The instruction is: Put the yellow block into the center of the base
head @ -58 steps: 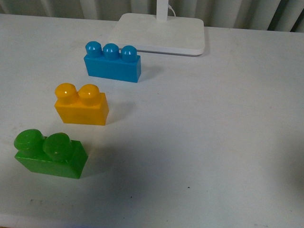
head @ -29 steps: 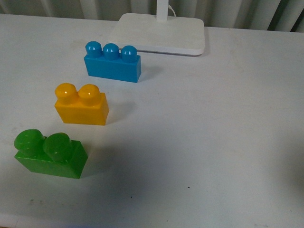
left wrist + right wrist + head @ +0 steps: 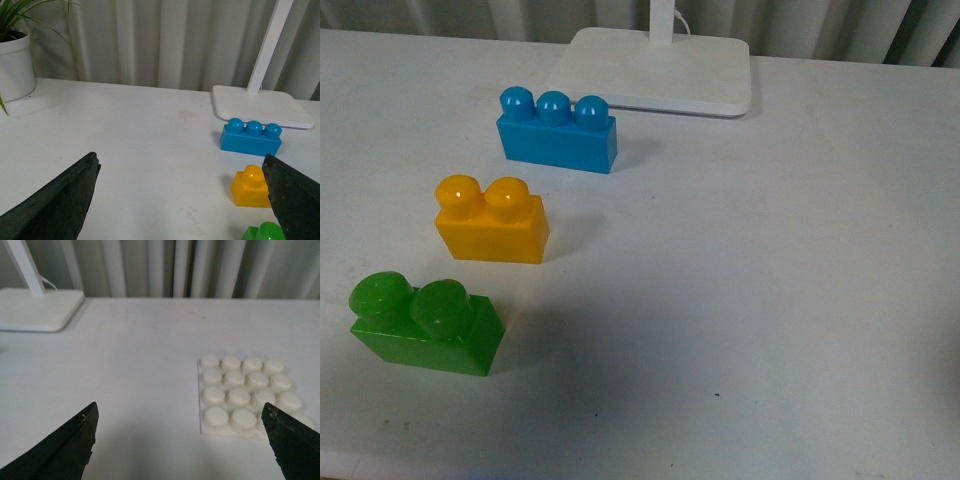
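White tabletop (image 3: 770, 300), evenly lit, with a pale pleated curtain behind.

Left gripper (image 3: 179, 155): jaws spread wide, nothing between them, held above the table. Right gripper (image 3: 179, 405): likewise wide apart and empty. Neither arm shows in the front view.

Yellow block (image 3: 490, 225): upright on the table, studs up, untouched. It stands between the green brick (image 3: 425, 325) and the blue brick (image 3: 557, 135), near both but touching neither. Base (image 3: 247, 395): flat on the table ahead of the right gripper, and absent from the front view. Lamp foot (image 3: 655, 70): at the far edge, beyond the blue brick.

Assessment: the pick-up has not begun.

Risks:
- With jaws this wide, a descent could clip the green brick and knock the row askew.
- The base looks loose, so off-centre pressure may slide or tip it.
- A two-stud block could seat one row off centre if it is not lined up over the middle studs.
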